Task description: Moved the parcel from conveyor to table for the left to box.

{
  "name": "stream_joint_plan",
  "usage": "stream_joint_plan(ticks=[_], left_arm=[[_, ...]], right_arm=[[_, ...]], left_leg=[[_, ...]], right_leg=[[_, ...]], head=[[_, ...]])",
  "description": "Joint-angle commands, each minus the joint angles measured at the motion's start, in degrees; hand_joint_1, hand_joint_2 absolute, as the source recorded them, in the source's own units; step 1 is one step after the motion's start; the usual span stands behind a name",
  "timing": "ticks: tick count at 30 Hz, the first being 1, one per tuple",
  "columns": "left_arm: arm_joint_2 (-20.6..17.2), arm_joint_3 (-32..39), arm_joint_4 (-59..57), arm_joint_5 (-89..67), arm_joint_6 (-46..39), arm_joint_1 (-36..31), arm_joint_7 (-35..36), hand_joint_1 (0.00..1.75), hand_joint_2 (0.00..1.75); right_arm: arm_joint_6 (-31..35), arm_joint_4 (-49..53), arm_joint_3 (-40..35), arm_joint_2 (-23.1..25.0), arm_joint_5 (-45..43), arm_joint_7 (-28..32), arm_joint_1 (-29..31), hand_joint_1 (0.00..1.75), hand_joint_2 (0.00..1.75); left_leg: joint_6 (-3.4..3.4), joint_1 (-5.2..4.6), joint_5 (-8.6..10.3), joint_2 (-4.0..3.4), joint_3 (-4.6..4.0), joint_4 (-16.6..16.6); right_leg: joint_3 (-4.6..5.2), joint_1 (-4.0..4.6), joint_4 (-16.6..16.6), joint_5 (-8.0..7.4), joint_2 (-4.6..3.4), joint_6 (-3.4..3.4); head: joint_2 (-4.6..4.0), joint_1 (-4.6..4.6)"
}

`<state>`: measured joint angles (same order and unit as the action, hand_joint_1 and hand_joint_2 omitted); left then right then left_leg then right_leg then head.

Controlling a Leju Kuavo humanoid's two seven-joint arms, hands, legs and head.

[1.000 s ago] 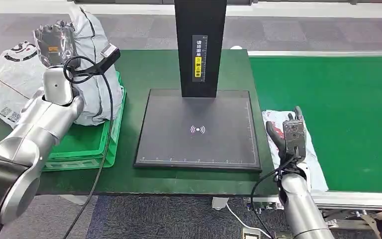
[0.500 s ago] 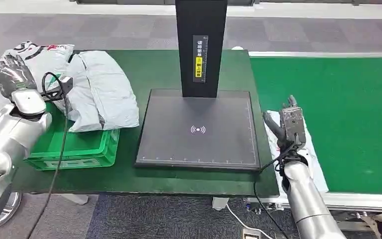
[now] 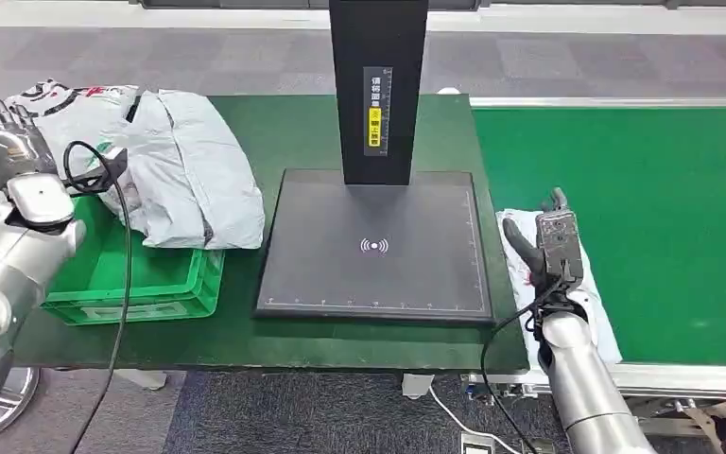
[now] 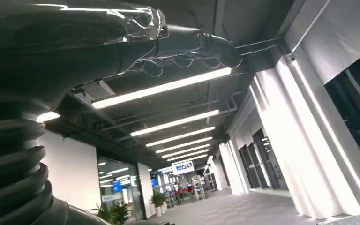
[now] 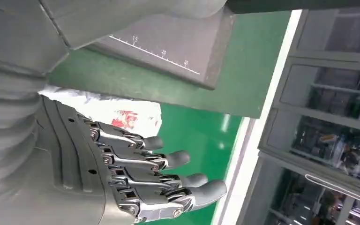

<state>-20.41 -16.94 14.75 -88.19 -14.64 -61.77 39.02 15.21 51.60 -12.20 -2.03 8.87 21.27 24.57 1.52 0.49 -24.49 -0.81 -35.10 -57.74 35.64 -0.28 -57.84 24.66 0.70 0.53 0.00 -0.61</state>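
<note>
A grey parcel (image 3: 189,175) lies across the green crate (image 3: 142,284) on the left of the table, with nothing holding it. My left hand (image 3: 2,142) is raised beyond the crate's far left side, fingers spread and empty; in the left wrist view the left hand (image 4: 122,47) stands against a ceiling. A white parcel with red print (image 3: 514,227) lies flat at the conveyor's near left edge. My right hand (image 3: 541,248) hovers just over it, fingers (image 5: 168,161) stretched out and holding nothing. The same white parcel (image 5: 122,112) lies beyond them.
A black scanner pad (image 3: 373,251) with a black post (image 3: 378,85) fills the table's middle. The green conveyor belt (image 3: 643,208) runs on the right. Another white printed bag (image 3: 61,104) lies behind the crate. A black cable (image 3: 125,246) hangs from my left wrist.
My left hand has let go of the grey parcel, which now lies spread on the crate. The left arm has swung out to the left. The right hand has barely shifted.
</note>
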Motion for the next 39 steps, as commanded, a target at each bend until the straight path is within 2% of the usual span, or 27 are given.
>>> stream_joint_plan(ticks=[1, 8, 9, 10, 11, 12, 13, 14, 15, 16, 17, 18, 20, 22, 30, 35, 39], left_arm=[[3.7, -2.4, -2.8, -1.8, -3.2, -3.0, -0.5, 0.00, 1.75], [3.8, -1.6, -2.7, -1.5, -3.1, -3.2, -0.7, 0.00, 1.75], [18.2, 12.8, 11.7, 12.9, -0.9, 2.7, -15.1, 0.00, 1.75], [31.7, 29.7, 14.0, 34.5, -9.0, 1.3, -36.7, 0.00, 1.75], [39.9, 22.1, 15.6, 55.3, -16.5, 2.0, -65.5, 0.00, 1.75], [40.4, 13.6, 15.5, 58.0, -17.6, 2.3, -66.7, 0.00, 1.75], [40.1, 7.9, 16.8, 60.2, -19.0, 3.5, -64.6, 0.00, 1.75], [39.0, 6.7, 17.1, 61.9, -18.8, 3.9, -64.9, 0.00, 1.75], [37.7, 5.7, 17.5, 64.1, -17.9, 4.5, -65.6, 0.00, 1.75], [36.6, 5.1, 17.5, 65.6, -17.5, 4.8, -66.4, 0.00, 1.75], [35.4, 4.7, 17.4, 66.8, -17.0, 4.9, -67.2, 0.00, 1.75], [34.6, 3.2, 16.3, 65.9, -15.9, 4.6, -66.0, 0.00, 1.75], [34.5, 2.1, 15.6, 66.4, -12.8, 5.4, -64.4, 0.00, 1.75], [34.3, -0.1, 14.2, 64.2, -13.4, 6.0, -62.8, 0.00, 1.75], [34.3, -0.8, 13.7, 63.4, -13.6, 5.8, -62.1, 0.00, 1.75], [34.0, -3.7, 8.2, 58.5, -12.8, 4.5, -54.5, 0.00, 1.75], [33.6, -2.0, 7.1, 60.2, -11.4, 5.0, -55.3, 0.00, 1.75]], right_arm=[[2.3, 0.5, 3.3, 0.7, 0.3, -0.4, -2.3, 0.00, 1.75], [2.1, 1.4, 3.6, 0.4, 0.4, -0.5, -3.3, 0.00, 1.75], [8.3, 0.3, 2.8, -0.2, 4.4, 1.3, -2.7, 0.00, 1.75], [8.0, -1.6, 2.8, -0.5, 4.2, 2.0, -1.6, 0.00, 1.75], [7.7, -3.7, 3.0, -0.5, 4.0, 2.9, -0.3, 0.00, 1.75], [7.4, -4.7, 2.9, -0.6, 3.9, 3.3, 0.3, 0.00, 1.75], [7.2, -6.1, 2.6, -0.5, 3.7, 3.7, 1.3, 0.00, 1.75], [7.2, -6.4, 2.5, -0.5, 3.6, 3.9, 1.6, 0.00, 1.75], [7.2, -6.7, 2.3, -0.5, 3.6, 4.0, 1.7, 0.00, 1.75], [7.3, -6.7, 2.1, -0.4, 3.6, 3.9, 1.8, 0.00, 1.75], [7.4, -6.6, 2.0, -0.3, 3.5, 3.9, 1.7, 0.00, 1.75], [7.1, -6.6, 1.8, -0.3, 3.5, 3.8, 1.7, 0.00, 1.75], [7.3, -6.2, 1.6, 0.0, 3.6, 3.6, 1.4, 0.00, 1.75], [7.5, -5.5, 1.7, 0.6, 3.8, 3.0, 1.0, 0.00, 1.75], [7.4, -5.0, 1.9, 0.8, 4.1, 2.5, 0.9, 0.00, 1.75], [6.7, -5.7, 2.3, 1.6, 4.9, 1.8, 1.5, 0.00, 1.75], [6.8, -6.3, 2.3, 2.2, 5.5, 1.1, 2.0, 0.00, 1.75]], left_leg=[[-0.06, 0.05, -0.01, 0.29, 0.11, 0.0], [-0.08, 0.04, -0.06, 0.26, 0.14, 0.0], [-0.05, -0.01, -0.03, 0.17, 0.07, 0.0], [-0.08, -0.03, 0.13, 0.72, -0.04, 0.1], [-0.15, 0.03, 0.23, 1.47, -0.10, 0.0], [-0.14, 0.03, 0.24, 1.43, -0.11, -0.1], [-0.18, -0.11, 0.24, 1.41, -0.16, -0.2], [-0.47, -0.19, 0.37, 2.20, -0.15, -0.2], [-0.65, -0.18, 0.32, 2.04, -0.25, -0.3], [-0.74, -0.16, 0.27, 2.28, -0.24, -0.3], [-0.75, -0.15, 0.20, 1.99, -0.33, -0.2], [-0.66, -0.19, 0.08, 1.27, -0.32, -0.2], [-0.87, -0.42, -0.29, 0.17, -0.19, -0.2], [-0.92, -0.51, -0.29, 0.05, 0.23, -0.2], [-0.87, -0.48, -0.18, 0.12, 0.11, -0.2], [-0.86, -0.43, -0.17, 0.11, 0.17, -0.1], [-0.87, -0.44, -0.17, 0.02, 0.10, -0.2]], right_leg=[[-0.22, 0.04, 0.1, 0.07, 0.19, -0.04], [-0.25, 0.05, 0.1, 0.07, 0.11, -0.07], [-0.11, 0.00, 0.0, 0.05, 0.08, -0.04], [-0.20, -0.01, 0.1, 0.08, 0.68, -0.07], [-0.43, 0.04, 0.2, 0.17, 1.38, -0.15], [-0.20, 0.07, 0.2, 0.15, 1.34, -0.13], [-0.12, -0.18, 0.3, 0.04, 1.34, -0.20], [-0.37, -0.25, 0.3, 0.23, 2.11, -0.41], [-0.40, -0.12, 0.2, 0.36, 2.07, -0.64], [-0.60, -0.09, 0.3, 0.34, 2.30, -0.69], [-0.74, -0.16, 0.3, 0.25, 1.99, -0.70], [-0.44, -0.29, 0.2, -0.01, 1.26, -0.62], [-0.47, -0.52, 0.2, -0.14, 0.13, -0.73], [-0.45, -0.59, 0.2, -0.08, 0.05, -0.73], [-0.39, -0.42, 0.3, -0.07, 0.03, -0.78], [-0.45, -0.43, 0.3, -0.08, 0.01, -0.77], [-0.37, -0.49, 0.2, -0.10, -0.05, -0.77]], head=[[-0.02, 0.00], [-0.02, 0.00], [0.00, 0.00], [-0.02, 0.00], [0.00, 0.00], [0.00, -0.09], [-0.02, -0.28], [-0.02, -0.22], [-0.02, -0.18], [0.00, -0.15], [0.00, -0.11], [0.00, -0.11], [-0.02, -0.17], [-0.02, -0.22], [-0.02, -0.20], [-0.02, -0.20], [0.00, -0.20]])
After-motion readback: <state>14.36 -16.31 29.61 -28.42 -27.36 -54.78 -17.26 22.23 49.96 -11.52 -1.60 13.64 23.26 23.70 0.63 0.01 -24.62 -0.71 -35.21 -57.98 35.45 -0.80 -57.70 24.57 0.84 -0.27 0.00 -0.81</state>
